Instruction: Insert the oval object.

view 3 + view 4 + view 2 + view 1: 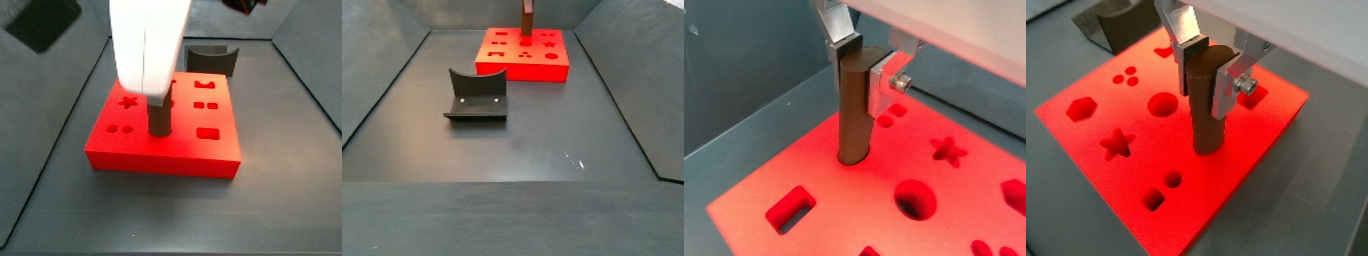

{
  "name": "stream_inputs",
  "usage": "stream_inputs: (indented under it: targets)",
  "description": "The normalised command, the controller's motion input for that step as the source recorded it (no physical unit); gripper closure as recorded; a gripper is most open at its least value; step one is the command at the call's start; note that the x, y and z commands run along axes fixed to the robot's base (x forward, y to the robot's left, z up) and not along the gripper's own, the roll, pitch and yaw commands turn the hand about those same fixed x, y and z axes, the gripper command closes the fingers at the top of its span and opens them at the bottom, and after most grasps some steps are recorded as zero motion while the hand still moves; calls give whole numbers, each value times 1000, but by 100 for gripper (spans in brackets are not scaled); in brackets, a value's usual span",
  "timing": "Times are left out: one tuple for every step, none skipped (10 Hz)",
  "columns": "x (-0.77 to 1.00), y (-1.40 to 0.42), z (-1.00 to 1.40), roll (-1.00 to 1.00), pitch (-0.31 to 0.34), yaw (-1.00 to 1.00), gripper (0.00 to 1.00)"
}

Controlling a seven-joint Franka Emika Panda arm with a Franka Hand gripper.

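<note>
My gripper is shut on the oval object, a long dark brown peg, and holds it upright by its upper end. The peg's lower end meets the top of the red block near the middle of one edge. I cannot tell whether the tip is in a hole. Both wrist views show the same grip on the peg over the block. In a side view the peg stands on the block under the white arm. It also shows far off.
The red block has several shaped holes: a round hole, a star, a hexagon, a rectangular slot. The dark fixture stands on the grey floor apart from the block, inside grey walls.
</note>
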Motion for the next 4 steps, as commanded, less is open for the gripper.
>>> stream_inputs:
  targets:
    - [11,-51,-766,27,6,0,100]
    - [0,-31,-671,11,10,0,100]
    - [49,-37,-346,0,43,0,100]
    - [0,0,0,0,0,0,100]
